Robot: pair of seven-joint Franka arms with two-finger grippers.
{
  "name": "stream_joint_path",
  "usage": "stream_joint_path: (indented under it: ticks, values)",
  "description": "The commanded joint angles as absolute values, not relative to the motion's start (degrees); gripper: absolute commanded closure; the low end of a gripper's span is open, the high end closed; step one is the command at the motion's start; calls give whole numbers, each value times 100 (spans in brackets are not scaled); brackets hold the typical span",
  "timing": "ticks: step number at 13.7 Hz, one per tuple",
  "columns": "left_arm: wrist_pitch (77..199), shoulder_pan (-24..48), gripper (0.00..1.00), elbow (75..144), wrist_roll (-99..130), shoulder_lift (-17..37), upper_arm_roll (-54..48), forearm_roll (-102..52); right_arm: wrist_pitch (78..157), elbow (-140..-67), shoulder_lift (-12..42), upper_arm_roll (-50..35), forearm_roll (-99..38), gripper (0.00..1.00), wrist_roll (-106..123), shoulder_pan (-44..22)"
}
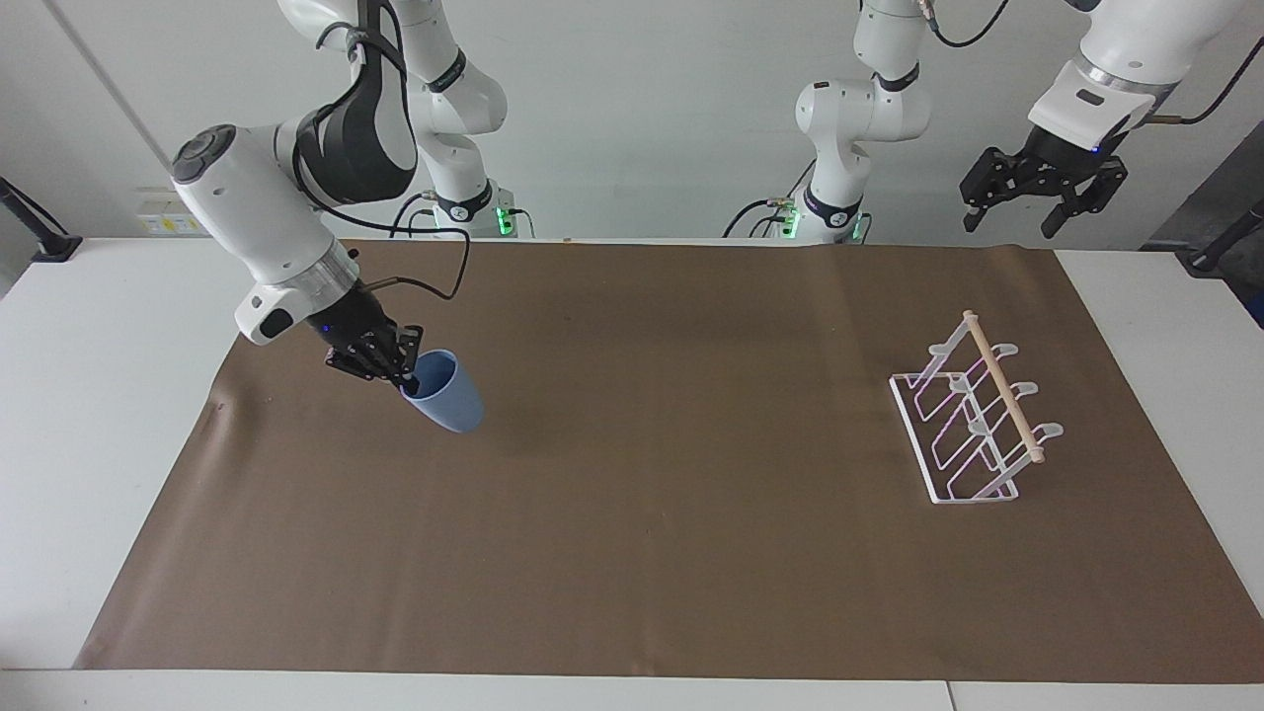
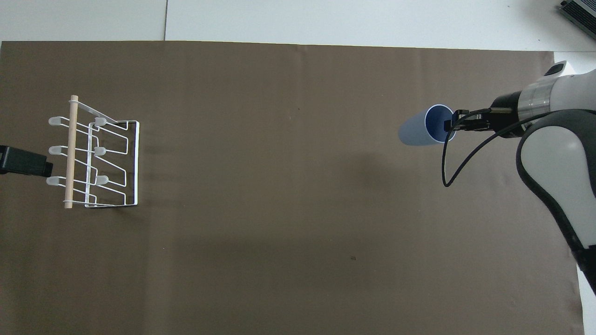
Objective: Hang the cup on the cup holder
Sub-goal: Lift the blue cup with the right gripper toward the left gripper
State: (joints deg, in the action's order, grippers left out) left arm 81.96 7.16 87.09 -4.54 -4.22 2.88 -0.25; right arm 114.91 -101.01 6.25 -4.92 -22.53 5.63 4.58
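Note:
The pale blue cup (image 1: 447, 396) (image 2: 419, 131) hangs tilted in the air above the brown mat, toward the right arm's end of the table. My right gripper (image 1: 403, 378) (image 2: 450, 125) is shut on its rim, one finger inside the mouth. The white wire cup holder (image 1: 973, 422) (image 2: 95, 159), with its wooden dowel along the top, stands on the mat toward the left arm's end. My left gripper (image 1: 1019, 209) waits open high in the air, over the table edge near the left arm's base; only a dark tip of it (image 2: 23, 161) shows in the overhead view.
A brown mat (image 1: 671, 513) (image 2: 279, 232) covers most of the white table (image 1: 89, 395). A black cable (image 2: 449, 163) loops from the right wrist. Wall sockets (image 1: 178, 212) sit at the table's edge near the right arm.

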Motion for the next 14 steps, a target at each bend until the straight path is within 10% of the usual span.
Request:
stream_joint_path:
  ticks: [1, 14]
  values:
    - [8200, 738, 0, 8895, -404, -589, 308, 53, 11329, -10028, 361, -553, -3117, 100, 221, 492]
    - [8165, 826, 0, 8895, -369, -589, 246, 62, 11223, -10993, -140, -1142, -7827, 100, 673, 449]
